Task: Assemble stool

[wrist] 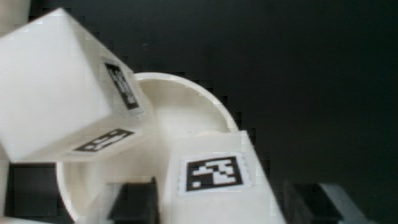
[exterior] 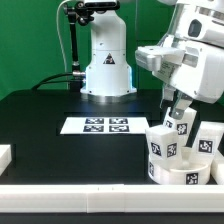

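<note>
Exterior view: the stool seat point(exterior: 183, 172), with tagged legs point(exterior: 164, 143) on it, is seen near the surface's point(exterior: 60, 110) front edge, one stiff, light-looking leg point(exterior: 179, 122) seemingly clamped between the jaws, best held by flat sides.
</note>
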You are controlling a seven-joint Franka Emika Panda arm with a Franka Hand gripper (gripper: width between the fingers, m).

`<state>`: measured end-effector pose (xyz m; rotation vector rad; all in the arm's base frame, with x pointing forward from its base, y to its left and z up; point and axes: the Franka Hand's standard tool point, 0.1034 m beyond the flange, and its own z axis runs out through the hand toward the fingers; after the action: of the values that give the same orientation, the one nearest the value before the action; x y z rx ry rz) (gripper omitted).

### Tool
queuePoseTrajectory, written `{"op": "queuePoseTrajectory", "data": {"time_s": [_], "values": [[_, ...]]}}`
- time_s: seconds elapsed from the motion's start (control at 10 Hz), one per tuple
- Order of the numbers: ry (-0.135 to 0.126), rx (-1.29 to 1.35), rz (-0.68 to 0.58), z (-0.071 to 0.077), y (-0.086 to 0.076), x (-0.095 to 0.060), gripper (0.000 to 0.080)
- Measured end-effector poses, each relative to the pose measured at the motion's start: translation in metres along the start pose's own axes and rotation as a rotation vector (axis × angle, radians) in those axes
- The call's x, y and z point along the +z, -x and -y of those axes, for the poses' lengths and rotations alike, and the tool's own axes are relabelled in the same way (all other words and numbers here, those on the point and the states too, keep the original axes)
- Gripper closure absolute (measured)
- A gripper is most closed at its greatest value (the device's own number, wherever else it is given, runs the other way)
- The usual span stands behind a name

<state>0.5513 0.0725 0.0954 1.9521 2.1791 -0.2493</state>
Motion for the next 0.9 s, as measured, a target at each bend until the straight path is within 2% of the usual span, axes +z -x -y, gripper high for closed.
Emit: {"op": "queuePoseTrajectory", "data": {"time_s": [0.2,0.5,0.9], "values": [[-0.001,0.047,-0.001,0.0001,0.0005,0.0002,0.0464],[-0.004,0.294,-0.003,0.0010,0.0006,0.0010,0.0463],[-0.041,0.910,0.020,0.0084,-0.0006,0.0044,0.0463]]}}
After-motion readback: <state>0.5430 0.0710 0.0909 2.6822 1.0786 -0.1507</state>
